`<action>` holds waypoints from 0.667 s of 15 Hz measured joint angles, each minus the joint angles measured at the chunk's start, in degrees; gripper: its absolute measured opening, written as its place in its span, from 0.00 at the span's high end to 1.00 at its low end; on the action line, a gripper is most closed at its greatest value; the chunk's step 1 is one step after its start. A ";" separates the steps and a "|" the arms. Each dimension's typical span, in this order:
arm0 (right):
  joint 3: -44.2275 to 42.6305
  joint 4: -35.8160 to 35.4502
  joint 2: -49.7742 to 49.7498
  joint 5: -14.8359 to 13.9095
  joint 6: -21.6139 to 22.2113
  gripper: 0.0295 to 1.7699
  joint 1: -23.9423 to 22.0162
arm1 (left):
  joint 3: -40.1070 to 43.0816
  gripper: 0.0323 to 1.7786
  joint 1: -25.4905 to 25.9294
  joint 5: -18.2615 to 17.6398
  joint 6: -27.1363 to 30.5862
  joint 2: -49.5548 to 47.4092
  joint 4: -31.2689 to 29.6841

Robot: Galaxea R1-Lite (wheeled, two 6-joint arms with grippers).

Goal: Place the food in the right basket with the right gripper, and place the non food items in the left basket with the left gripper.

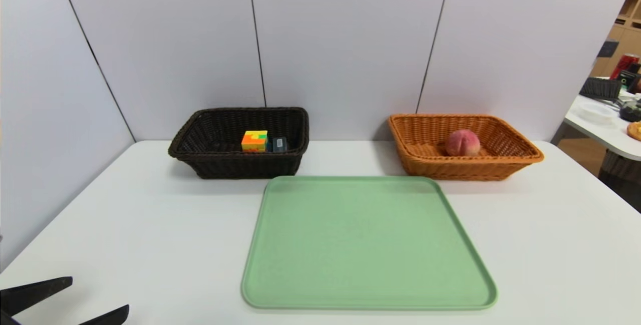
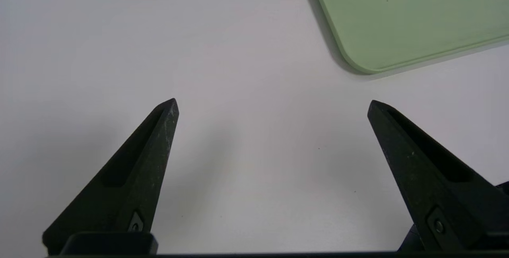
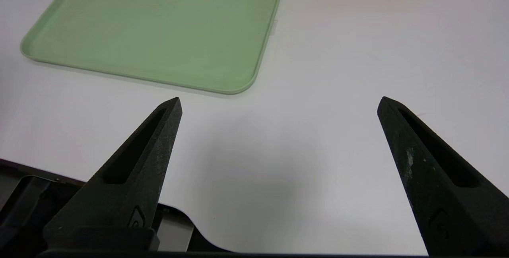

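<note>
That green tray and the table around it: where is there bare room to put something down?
The green tray is bare, as is the white table on both sides of it. The dark basket holds the cube and case; the orange basket the peach.

The left gripper (image 2: 272, 105) hangs over the bare white table (image 2: 119, 31), black pointed fingers (image 2: 135, 170) spread wide; a green tray (image 2: 401, 15) corner lies beyond

Bright, even light; soft shadows.
</note>
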 joint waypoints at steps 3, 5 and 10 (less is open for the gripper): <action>0.39 4.28 -5.30 1.39 0.00 0.04 -3.35 | 4.21 0.05 3.47 -0.28 2.74 -5.40 0.04; 0.61 6.40 -8.28 1.48 -0.06 0.04 -4.95 | 6.42 0.05 5.90 -0.28 4.67 -9.12 0.33; -0.52 6.99 -11.42 2.11 0.00 0.04 -8.44 | 10.97 0.05 10.42 -0.44 7.66 -17.74 1.88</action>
